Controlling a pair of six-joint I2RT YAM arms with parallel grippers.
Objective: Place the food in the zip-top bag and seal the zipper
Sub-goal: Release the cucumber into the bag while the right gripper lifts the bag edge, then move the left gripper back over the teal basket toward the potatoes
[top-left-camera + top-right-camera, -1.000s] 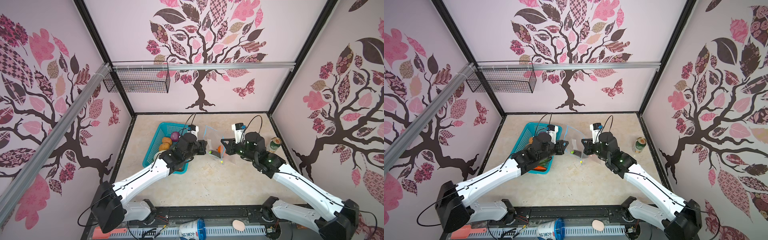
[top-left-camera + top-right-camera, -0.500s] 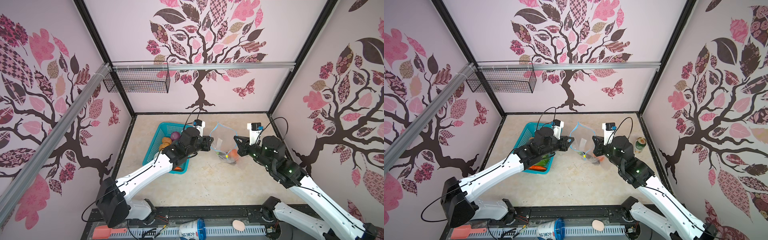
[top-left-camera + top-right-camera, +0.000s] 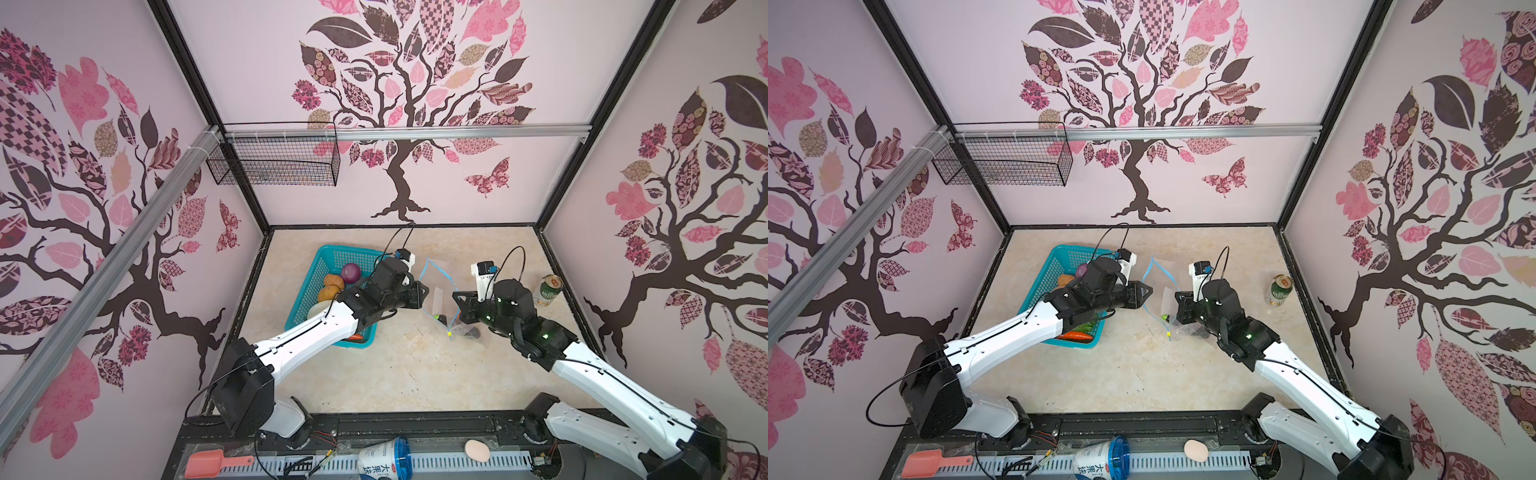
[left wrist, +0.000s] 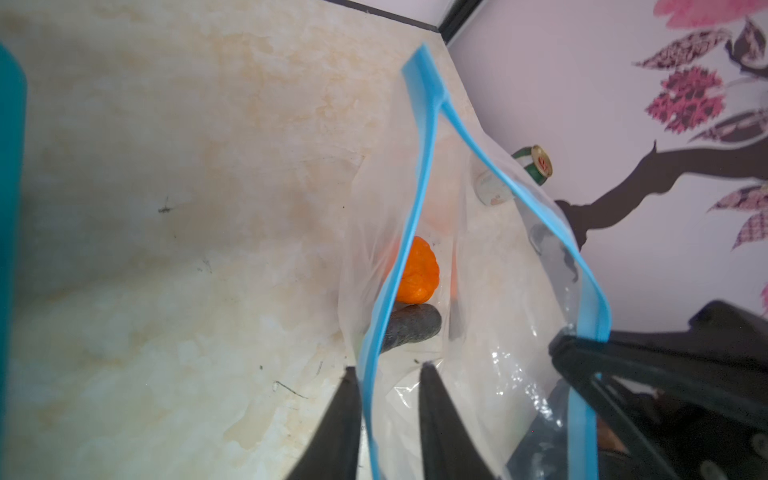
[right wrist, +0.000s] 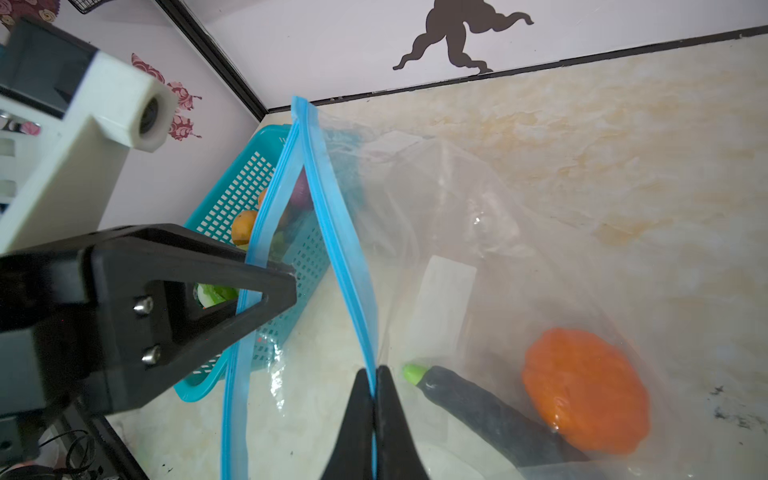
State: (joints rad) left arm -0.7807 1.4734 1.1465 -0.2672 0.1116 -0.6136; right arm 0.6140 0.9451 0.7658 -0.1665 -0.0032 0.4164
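left gripper (image 4: pixel 390 368) apart astride zipper (image 4: pixel 417 199) | right gripper (image 5: pixel 374 371) clamped on zipper | bagged pumpkin (image 5: pixel 586 390): wrist views only

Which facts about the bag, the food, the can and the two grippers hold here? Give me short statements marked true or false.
The orange toy pumpkin lies inside the clear zip-top plastic bag. True.
The purple toy onion sits in the teal perforated plastic basket. True.
The dark toy eggplant lies in that basket. False: it is in the bag beside the pumpkin.
The right gripper is shut on the light-blue zipper strip. True.
The left gripper is clamped shut. False: its fingers stand apart, the strip between them.
The green drink can lies inside the bag. False: it stands upright on the table, outside it.
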